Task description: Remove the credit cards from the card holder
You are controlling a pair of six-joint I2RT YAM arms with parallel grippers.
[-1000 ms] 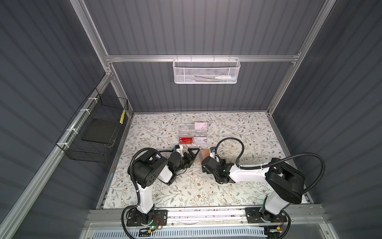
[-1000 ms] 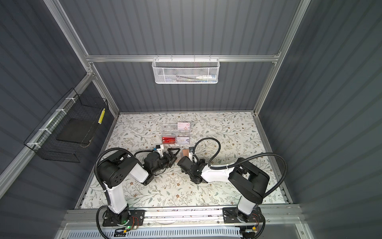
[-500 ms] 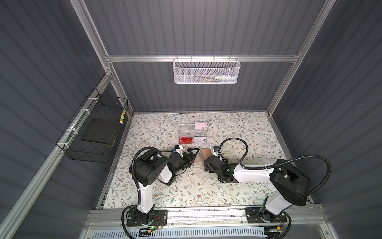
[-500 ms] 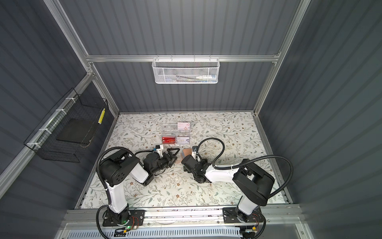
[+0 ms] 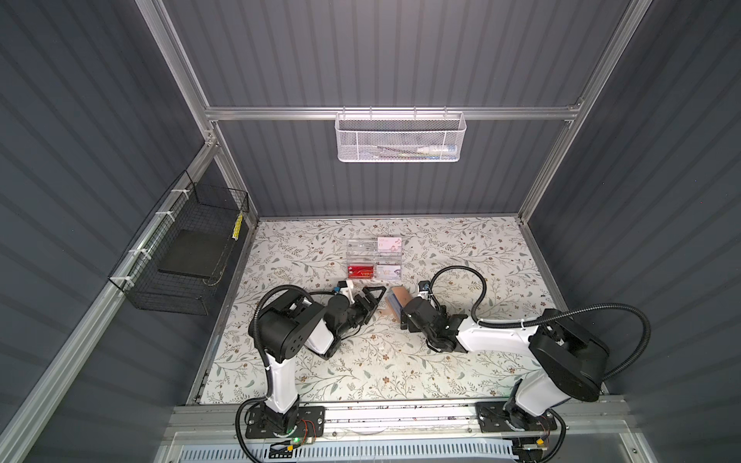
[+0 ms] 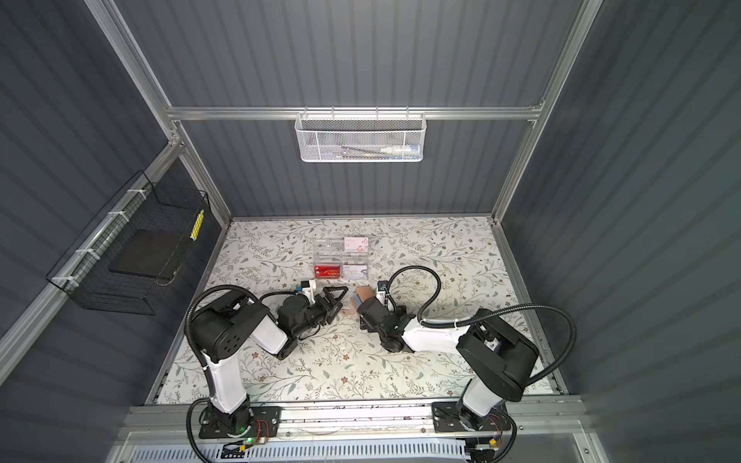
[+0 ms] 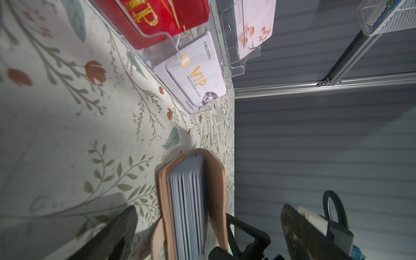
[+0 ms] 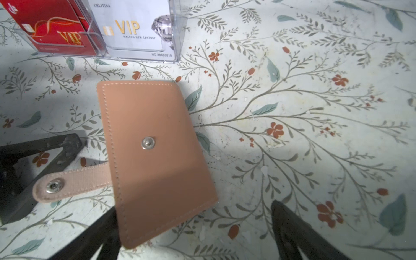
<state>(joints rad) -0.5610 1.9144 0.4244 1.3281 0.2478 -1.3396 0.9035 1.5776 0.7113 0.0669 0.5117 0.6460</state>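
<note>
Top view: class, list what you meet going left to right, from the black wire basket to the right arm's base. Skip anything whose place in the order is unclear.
black wire basket → left arm's base → left gripper → card holder → right arm's base

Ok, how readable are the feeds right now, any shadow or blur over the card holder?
Right wrist view: the card holder is sharp, a shadow darkening its end nearest the camera; the near fingers are dark and soft. Left wrist view: dim, sleeve pages edge-on, red VIP card blurred. In both top views: even light, card holder small, partly hidden.
</note>
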